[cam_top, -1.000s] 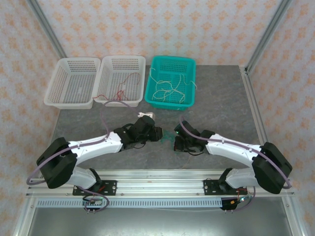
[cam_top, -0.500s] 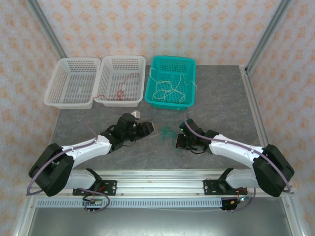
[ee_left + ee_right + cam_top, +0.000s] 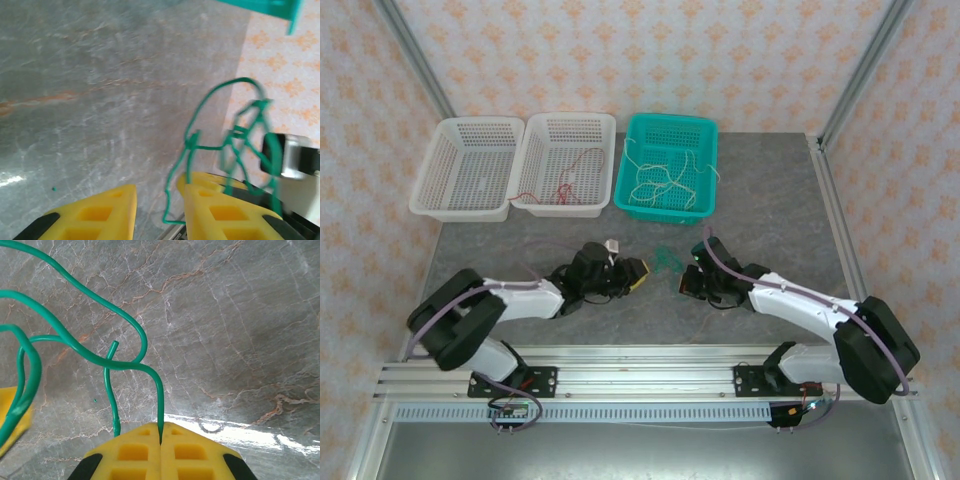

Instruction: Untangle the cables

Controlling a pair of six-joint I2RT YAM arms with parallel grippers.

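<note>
At centre of top view, green cable (image 3: pixel 665 262): small tangled bundle over the grey table (image 3: pixel 770 210), between the two claws.
Right gripper (image 3: pixel 688 282): fingers pressed together on one strand of the green cable, pinch at bottom centre of the wrist view.
Left gripper (image 3: pixel 638 272): yellow fingers apart, gripping nothing; green loops hang across the right-hand finger, one end in the gap.
Cream cables (image 3: pixel 665 180): in teal basket (image 3: pixel 672 119), upper centre.
Red cable (image 3: pixel 565 185): in middle white basket (image 3: pixel 570 118).

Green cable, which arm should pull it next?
Probably the right arm: the right gripper is shut on the green cable, while the left gripper is open, with the cable only looping beside it.
</note>
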